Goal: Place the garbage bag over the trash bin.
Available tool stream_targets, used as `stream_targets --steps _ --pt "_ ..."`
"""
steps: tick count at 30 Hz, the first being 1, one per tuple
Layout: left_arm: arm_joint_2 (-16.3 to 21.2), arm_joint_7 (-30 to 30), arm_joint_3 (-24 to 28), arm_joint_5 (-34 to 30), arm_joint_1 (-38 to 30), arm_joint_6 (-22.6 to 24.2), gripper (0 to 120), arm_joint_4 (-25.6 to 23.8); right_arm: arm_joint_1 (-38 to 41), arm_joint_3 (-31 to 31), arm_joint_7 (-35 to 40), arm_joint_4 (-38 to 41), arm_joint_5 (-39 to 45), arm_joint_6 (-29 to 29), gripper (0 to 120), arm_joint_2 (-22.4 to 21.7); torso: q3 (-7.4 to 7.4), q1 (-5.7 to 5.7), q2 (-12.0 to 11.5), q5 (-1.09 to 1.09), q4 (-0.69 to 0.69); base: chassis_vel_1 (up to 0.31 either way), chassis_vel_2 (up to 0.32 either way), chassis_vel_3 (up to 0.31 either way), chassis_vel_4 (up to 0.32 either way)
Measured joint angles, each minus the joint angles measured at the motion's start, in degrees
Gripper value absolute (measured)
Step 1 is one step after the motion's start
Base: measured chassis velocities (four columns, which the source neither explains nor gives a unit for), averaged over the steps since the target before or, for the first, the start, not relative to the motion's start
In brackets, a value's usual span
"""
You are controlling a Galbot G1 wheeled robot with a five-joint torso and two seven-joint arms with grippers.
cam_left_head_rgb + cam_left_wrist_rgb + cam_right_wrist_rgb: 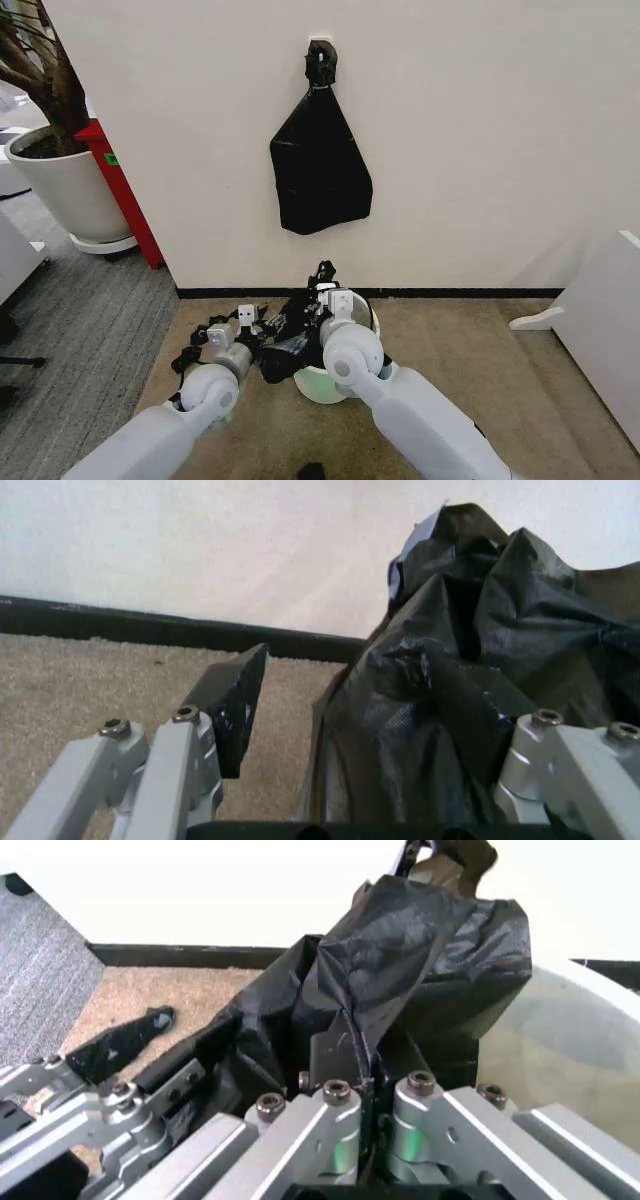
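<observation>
Right tool [365,1087] clamped tight on a fold of the garbage bag [400,967] at the trash bin [580,1042] rim, left tool [370,727] spread wide, bag bunched between its fingers [235,697], bin on carpet by the wall.

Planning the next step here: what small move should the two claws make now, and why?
Probably spread the bag's mouth: the right claw pinches the crinkly black plastic garbage bag at the round cream-white trash bin's rim, while the open left claw straddles bunched film.

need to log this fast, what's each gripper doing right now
left gripper: open, garbage bag between its jaws.
right gripper: shut on the garbage bag, at the trash bin rim.
</observation>
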Motion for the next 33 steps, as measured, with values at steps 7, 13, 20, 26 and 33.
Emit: stream_targets --steps 7,13,20,26,33 --pt "0.3 0.0 -0.7 0.3 1.5 -0.3 61 -1.3 0.4 0.0 -0.2 -0.4 -0.3 0.0 0 0.1 0.00 0.00 0.0 0.00 0.00 0.000 0.000 0.000 0.000" --pt "0.3 0.1 -1.6 0.4 2.2 -0.8 61 -2.6 0.4 -0.1 -0.6 -0.7 -1.0 0.0 0 0.3 0.00 0.00 0.0 0.00 0.01 0.000 0.000 0.000 0.000" --pt "0.3 0.0 -0.8 0.5 1.3 0.7 61 -2.3 0.3 -0.5 -0.9 -0.6 -1.8 0.0 0 0.3 0.00 0.00 0.0 0.00 0.00 0.000 0.000 0.000 0.000" --pt "0.3 -0.3 -0.3 -0.3 -0.6 6.0 53 -2.0 0.4 -1.0 -1.3 -0.2 -2.6 0.3 0 -0.1 0.00 0.00 0.0 0.00 0.00 0.000 0.000 0.000 0.000" --pt "0.2 -1.2 0.0 -1.3 -2.8 12.6 53 -1.6 -0.2 -1.0 -2.3 0.0 -3.7 1.0 0 -0.3 0.00 0.00 0.0 0.00 0.00 0.000 0.000 0.000 0.000"
